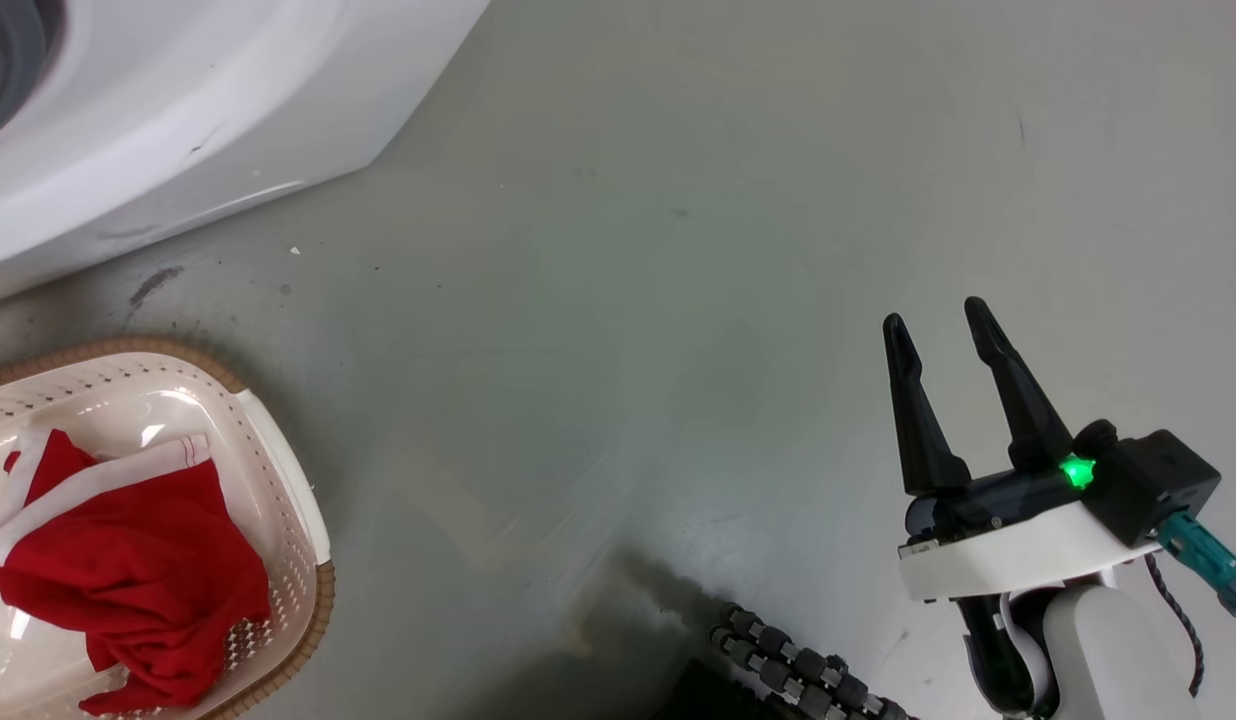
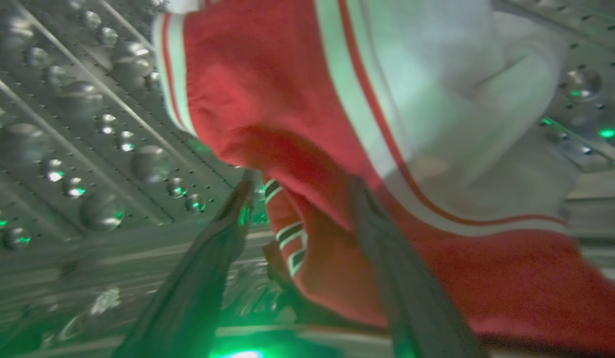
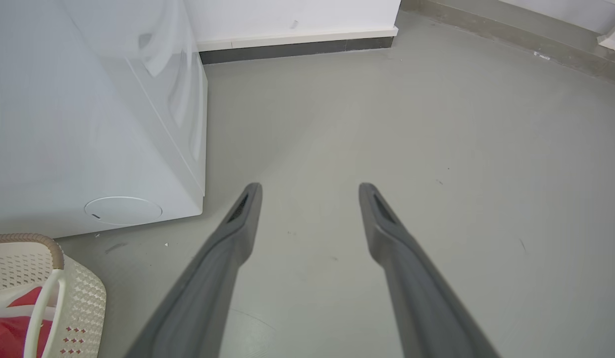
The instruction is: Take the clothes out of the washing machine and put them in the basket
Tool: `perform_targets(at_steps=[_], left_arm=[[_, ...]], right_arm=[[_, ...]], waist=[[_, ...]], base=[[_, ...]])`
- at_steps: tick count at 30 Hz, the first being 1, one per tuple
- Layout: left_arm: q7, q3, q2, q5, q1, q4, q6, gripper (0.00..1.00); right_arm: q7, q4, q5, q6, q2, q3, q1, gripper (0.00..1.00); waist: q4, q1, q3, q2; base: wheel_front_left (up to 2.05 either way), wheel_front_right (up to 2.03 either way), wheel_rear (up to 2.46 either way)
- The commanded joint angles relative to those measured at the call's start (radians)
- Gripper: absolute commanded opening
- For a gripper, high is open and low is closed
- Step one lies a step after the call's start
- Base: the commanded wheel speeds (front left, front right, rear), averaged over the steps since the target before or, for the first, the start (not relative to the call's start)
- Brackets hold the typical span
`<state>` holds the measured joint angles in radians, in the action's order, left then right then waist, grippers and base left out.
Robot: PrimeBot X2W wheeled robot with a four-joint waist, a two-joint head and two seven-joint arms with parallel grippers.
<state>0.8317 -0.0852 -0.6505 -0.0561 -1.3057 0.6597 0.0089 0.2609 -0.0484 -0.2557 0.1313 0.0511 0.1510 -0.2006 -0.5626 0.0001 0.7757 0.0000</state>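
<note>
**Inside the washing machine [image 1: 178,120], the left gripper [image 2: 303,181] spread open**

Against the machine's perforated drum [image 2: 88,124] lay a red garment [image 2: 267,89] with striped trim, and a white cloth [image 2: 461,99] touching it. The left gripper's fingers stood wide apart, red fabric bunched between them and unclamped; the view was blurred. Just in front of the machine stood the basket [image 1: 278,450], a second red garment [image 1: 128,560] inside. The right gripper [image 1: 935,318] hung beside the machine over the floor [image 1: 678,250], fingers apart, empty.
</note>
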Motion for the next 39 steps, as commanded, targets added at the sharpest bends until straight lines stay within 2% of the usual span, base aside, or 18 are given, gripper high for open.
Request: perform_targets(at_steps=[1, 7, 8, 9, 10, 20, 26, 34, 39], left_arm=[[0.010, -0.004, -0.001, 0.000, -0.011, 0.007, 0.000, 1.00], [0.021, -0.021, 0.009, -0.007, -0.004, 0.035, -0.003, 1.00], [0.011, -0.023, 0.009, -0.005, -0.006, 0.035, 0.001, 0.46], [-0.002, -0.025, 0.011, -0.007, -0.008, 0.036, 0.000, 0.04], [-0.018, -0.031, 0.012, -0.002, -0.013, 0.035, -0.002, 0.00], [-0.267, -0.039, -0.005, 0.025, -0.068, 0.046, 0.054, 0.00], [-0.453, -0.046, -0.015, 0.032, -0.076, 0.049, 0.070, 0.00], [-0.664, -0.028, -0.009, -0.006, -0.003, 0.065, 0.083, 0.00], [-0.743, -0.013, 0.011, -0.041, 0.063, 0.087, 0.090, 0.00]], right_arm=[[0.005, 0.007, -0.004, -0.001, -0.002, 0.000, 0.014, 1.00], [0.004, 0.024, -0.010, -0.001, -0.001, 0.004, 0.017, 1.00], [0.004, 0.025, -0.011, -0.001, -0.001, 0.005, 0.015, 1.00], [0.004, 0.027, -0.013, -0.001, -0.001, 0.006, 0.014, 1.00], [0.004, 0.028, -0.014, -0.001, -0.001, 0.008, 0.012, 1.00], [0.004, 0.026, -0.027, -0.001, -0.001, 0.017, -0.006, 1.00], [0.004, 0.021, -0.031, -0.001, -0.001, 0.023, -0.029, 1.00], [0.004, 0.005, -0.026, -0.001, -0.001, 0.022, -0.050, 1.00], [0.004, 0.000, -0.008, -0.001, -0.001, 0.010, -0.033, 1.00]], waist=[[0.002, -0.0001, 0.007, 0.0000], [0.004, -0.0001, 0.020, 0.0000], [0.003, -0.0001, 0.021, 0.0000], [0.003, -0.0001, 0.022, 0.0000], [0.003, -0.0001, 0.023, 0.0000], [-0.005, -0.0001, 0.008, 0.0000], [-0.010, -0.0001, -0.017, 0.0000], [-0.007, -0.0001, -0.088, 0.0000], [0.016, -0.0001, -0.139, 0.0000]], base=[[0.00, 0.00, 0.00], [0.00, 0.00, 0.00], [0.00, 0.00, 0.00], [0.00, 0.00, 0.00], [0.00, 0.00, 0.00], [0.00, 0.00, 0.00], [0.00, 0.00, 0.00], [0.00, 0.00, 0.00], [0.00, 0.00, 0.00]])
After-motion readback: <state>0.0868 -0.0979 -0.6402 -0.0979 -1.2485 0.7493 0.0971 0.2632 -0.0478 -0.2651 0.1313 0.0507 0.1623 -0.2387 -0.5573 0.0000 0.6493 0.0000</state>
